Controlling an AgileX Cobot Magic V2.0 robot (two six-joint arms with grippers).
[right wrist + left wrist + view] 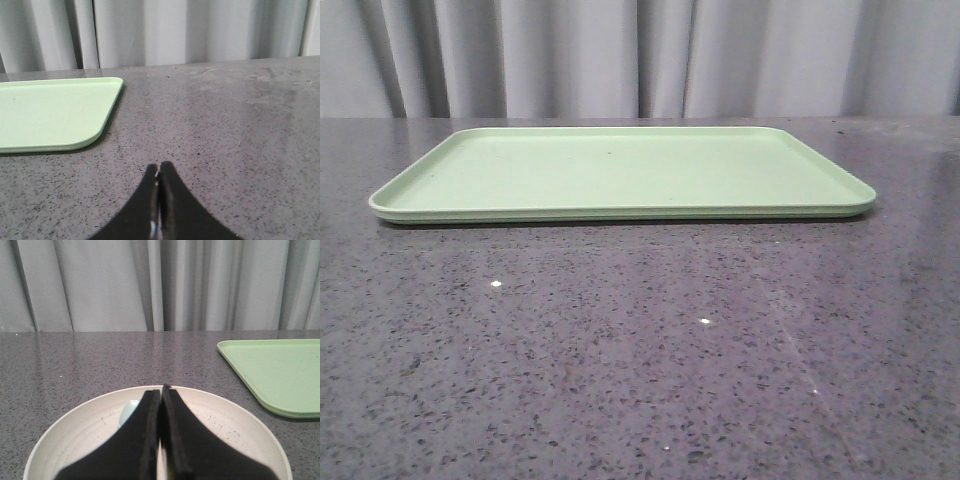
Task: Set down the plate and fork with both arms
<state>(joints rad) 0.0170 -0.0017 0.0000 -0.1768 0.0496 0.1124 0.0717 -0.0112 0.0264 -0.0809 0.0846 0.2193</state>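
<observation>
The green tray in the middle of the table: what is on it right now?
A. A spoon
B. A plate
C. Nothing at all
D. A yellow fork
C. The green tray shows only bare surface from rim to rim in the front view, while the plate sits off to one side on the table, under the left claw.

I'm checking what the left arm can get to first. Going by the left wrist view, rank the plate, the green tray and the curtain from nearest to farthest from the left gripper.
1. The plate: directly beneath the left gripper, its rim curving around the closed fingers.
2. The green tray: farther out on the table, off to one side.
3. The curtain: beyond the table's far edge.
</observation>
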